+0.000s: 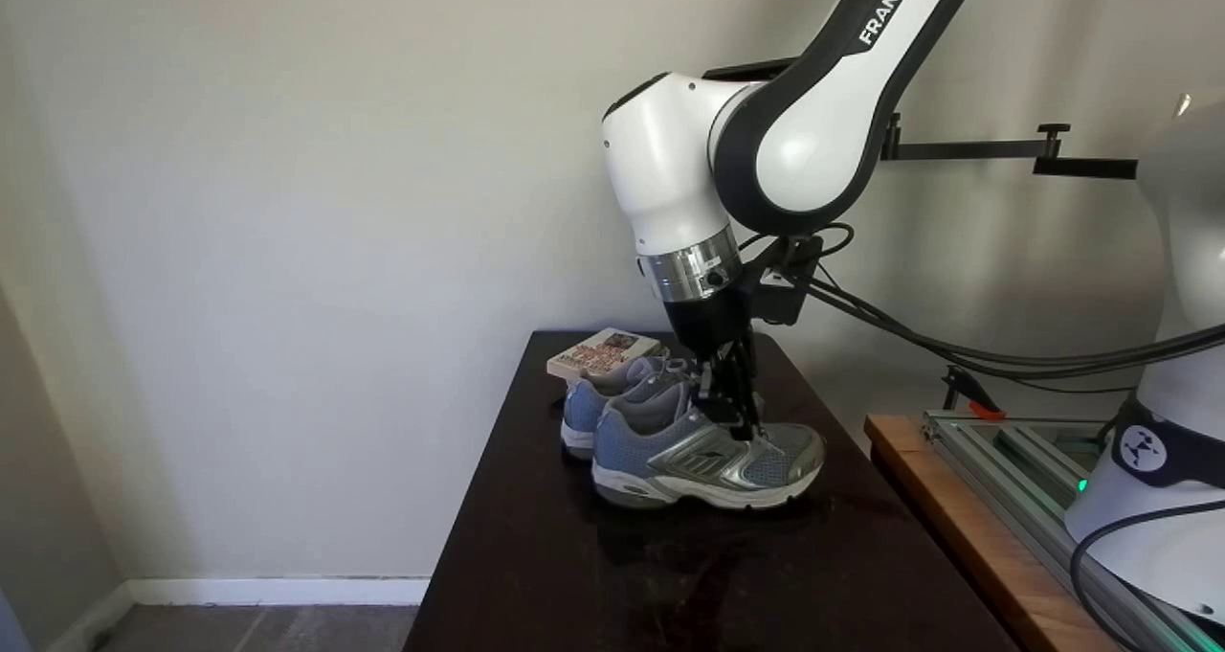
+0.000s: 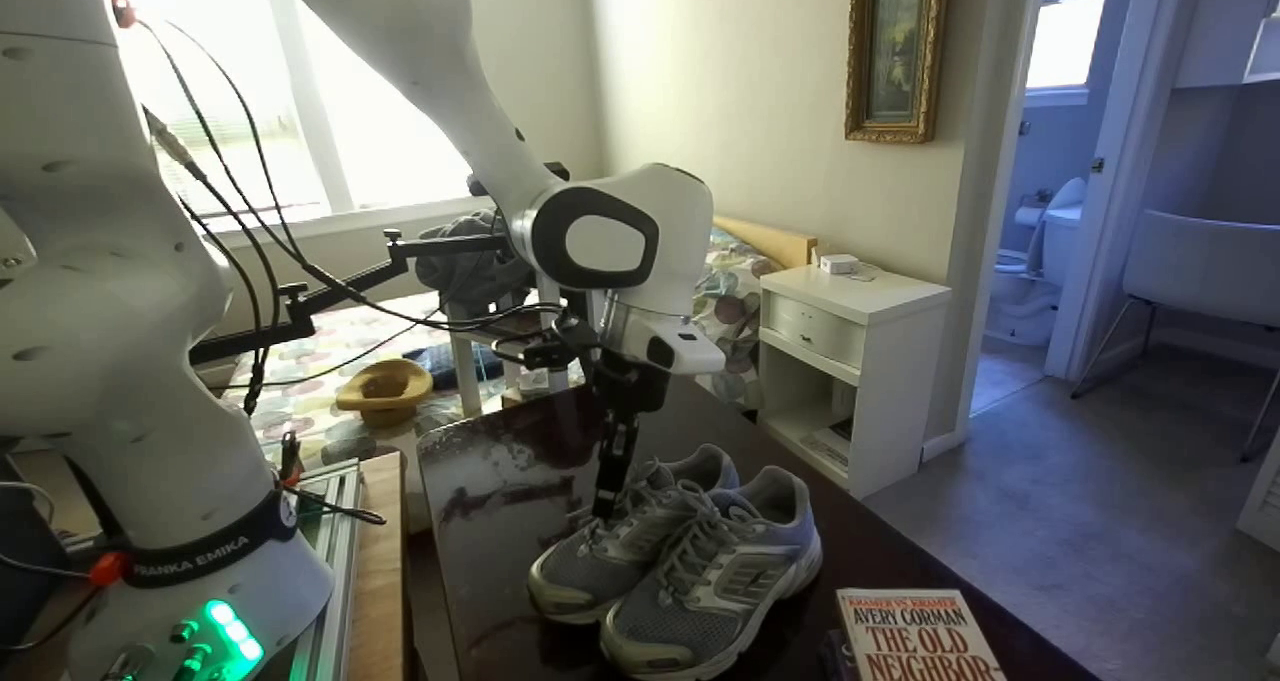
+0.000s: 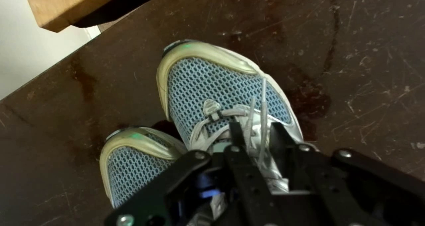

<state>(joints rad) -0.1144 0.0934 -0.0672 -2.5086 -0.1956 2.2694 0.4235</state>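
Tool (image 3: 257, 128) straddled the laces (image 3: 263, 119) of a shoe (image 3: 212, 83)

The tool pointed down over the front half of the shoe, its two fingers (image 3: 280, 134) set on either side of the loose lace ends; a narrow gap showed between them, so the tool was unclenched, with nothing pinched in its grasp; the laces ran through that gap, their tips reaching past the fingertips toward the toe in the wrist view.

The shoe stood upright on the dark counter (image 3: 365, 86), directly beneath the tool, its toe turned toward the arm's base (image 1: 1139, 537); in both exterior views the fingertips were at the laced part of the upper, though whether they touched it could not be told; the other shoe (image 3: 139, 168) stood upright close beside it, toe turned the same way, off to one side of the tool and clear of its fingertips; a book (image 2: 915, 636) lay cover up beyond that other shoe, farther again from the tool; past the counter, in an exterior view, were a bed (image 2: 300, 401) with a patterned cover and a white nightstand (image 2: 900, 381).
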